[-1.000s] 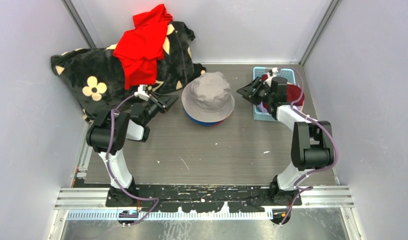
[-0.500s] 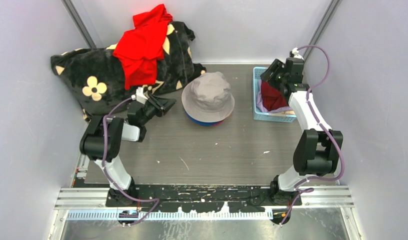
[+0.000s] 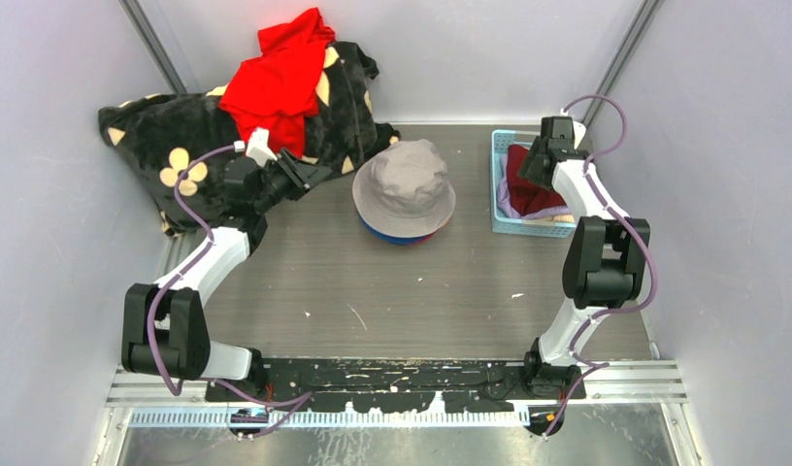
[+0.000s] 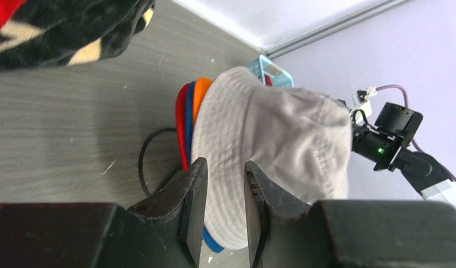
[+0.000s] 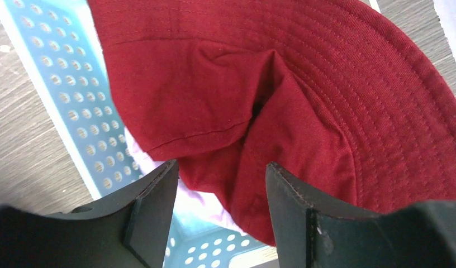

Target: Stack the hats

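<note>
Stack (image 3: 404,209): sits mid-counter (image 3: 373,291), grey hat (image 3: 406,175) on top, blue, red and orange brims (image 4: 186,117) peeking out under it. So four hats look done, I'd say.
Basket (image 3: 499,225): blue one at the right side of the counter, apart from the stack.
Maroon hat (image 3: 526,189): crumpled in the basket, not stacked yet, probably next up.
Pale fabric (image 5: 200,204): under the maroon hat, can't tell if it's a hat.
Right gripper (image 5: 220,173): right over the maroon hat, jaws wide apart, holding nothing.
Left gripper (image 4: 226,164): near the stack, by the blanket (image 3: 169,136), jaws slightly apart, empty.
</note>
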Controlling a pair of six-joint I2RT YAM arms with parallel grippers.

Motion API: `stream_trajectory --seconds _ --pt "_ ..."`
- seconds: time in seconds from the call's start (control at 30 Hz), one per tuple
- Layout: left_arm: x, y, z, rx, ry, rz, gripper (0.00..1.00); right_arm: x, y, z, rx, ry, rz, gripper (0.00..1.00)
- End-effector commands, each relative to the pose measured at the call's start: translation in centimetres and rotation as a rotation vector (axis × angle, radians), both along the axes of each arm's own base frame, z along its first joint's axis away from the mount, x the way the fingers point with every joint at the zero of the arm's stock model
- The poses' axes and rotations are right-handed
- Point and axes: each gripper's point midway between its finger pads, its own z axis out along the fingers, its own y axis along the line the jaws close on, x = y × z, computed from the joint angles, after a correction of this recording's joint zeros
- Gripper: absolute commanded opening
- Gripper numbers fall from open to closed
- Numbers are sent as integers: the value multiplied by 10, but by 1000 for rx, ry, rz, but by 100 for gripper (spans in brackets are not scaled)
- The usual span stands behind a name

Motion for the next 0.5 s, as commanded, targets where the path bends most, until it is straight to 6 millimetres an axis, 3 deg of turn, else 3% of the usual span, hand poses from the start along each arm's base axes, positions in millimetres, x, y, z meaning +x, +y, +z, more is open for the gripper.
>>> stream_trajectory --seconds 0.0,0.33,0.47 --pt "-7 0 -23 43 67 -9 31 10 -19 10 -71 -1 -44 63" --pt "-10 0 -24 40 67 -15 31 37 -30 -33 -59 72 -63 52" --pt "-11 0 -24 39 67 -17 31 43 -35 -43 -62 82 -75 30"
